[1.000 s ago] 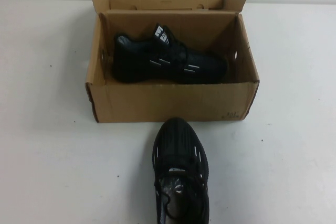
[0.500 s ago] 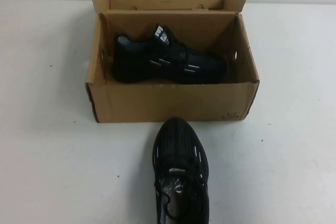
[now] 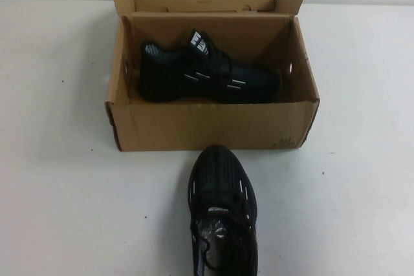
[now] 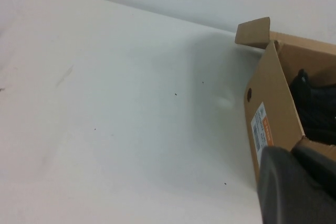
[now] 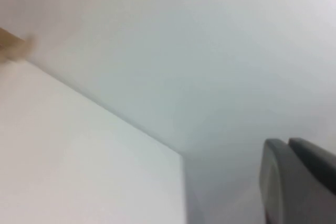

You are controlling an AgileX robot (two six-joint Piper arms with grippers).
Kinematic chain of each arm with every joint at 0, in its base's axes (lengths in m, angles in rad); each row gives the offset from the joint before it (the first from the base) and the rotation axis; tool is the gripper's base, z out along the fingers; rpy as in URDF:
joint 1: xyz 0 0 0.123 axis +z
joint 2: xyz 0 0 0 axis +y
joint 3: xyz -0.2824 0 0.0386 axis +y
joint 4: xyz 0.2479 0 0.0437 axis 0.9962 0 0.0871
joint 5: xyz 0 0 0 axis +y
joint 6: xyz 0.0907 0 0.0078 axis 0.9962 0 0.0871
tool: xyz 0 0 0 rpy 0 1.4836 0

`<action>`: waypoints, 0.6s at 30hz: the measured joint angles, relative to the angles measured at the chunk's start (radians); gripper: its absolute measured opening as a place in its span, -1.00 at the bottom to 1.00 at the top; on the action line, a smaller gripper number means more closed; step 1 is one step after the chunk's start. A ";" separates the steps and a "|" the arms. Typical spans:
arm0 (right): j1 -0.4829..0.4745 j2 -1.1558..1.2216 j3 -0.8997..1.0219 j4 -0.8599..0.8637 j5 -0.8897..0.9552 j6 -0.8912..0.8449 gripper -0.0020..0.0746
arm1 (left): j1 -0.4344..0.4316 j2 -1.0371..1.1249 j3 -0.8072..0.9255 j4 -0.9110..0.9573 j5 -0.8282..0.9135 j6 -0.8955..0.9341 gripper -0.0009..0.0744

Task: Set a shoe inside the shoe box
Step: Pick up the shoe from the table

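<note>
A: Two shoes, as we count them. One shoe (image 3: 208, 74) lies on its side inside the box (image 3: 213, 127), heel toward the table's left edge, toe toward the right, tongue label up against the back wall.

B: And the box itself?

A: We see it open near the far edge of the table (image 3: 58, 179), midway across, its lid flap (image 3: 207, 1) standing up behind it. Nothing else is in it.

B: Where is the second shoe (image 3: 222, 214)?

A: On the table just in front of the box, apart from its front wall, toe pointing at the box, heel running off the near edge of our high view.

B: The grippers?

A: We find neither in the high view. The left gripper (image 4: 296, 184) shows only as a dark finger in its own camera, beside the box's labelled end wall. The right gripper (image 5: 299, 182) shows the same way, against the grey past the table's edge. Both are shut, holding nothing.
</note>
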 joint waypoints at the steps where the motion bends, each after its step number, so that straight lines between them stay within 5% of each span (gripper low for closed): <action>1: 0.000 0.000 0.000 0.009 0.082 -0.029 -0.99 | 0.000 0.000 0.000 0.000 0.002 0.000 -0.98; 4: 0.000 0.012 -0.016 0.154 0.344 -0.077 -0.99 | 0.000 0.000 0.000 0.000 0.006 0.000 -0.98; 10: 0.000 0.097 -0.110 0.898 0.604 -0.321 -0.99 | 0.000 0.000 0.000 -0.033 0.006 0.000 -0.98; 13: 0.000 0.154 -0.128 1.324 0.606 -0.587 -0.99 | 0.000 0.000 0.000 -0.066 0.006 0.010 -0.98; 18: 0.030 0.217 -0.128 2.036 0.620 -1.269 -0.99 | 0.000 0.000 0.000 -0.089 0.008 0.060 -0.98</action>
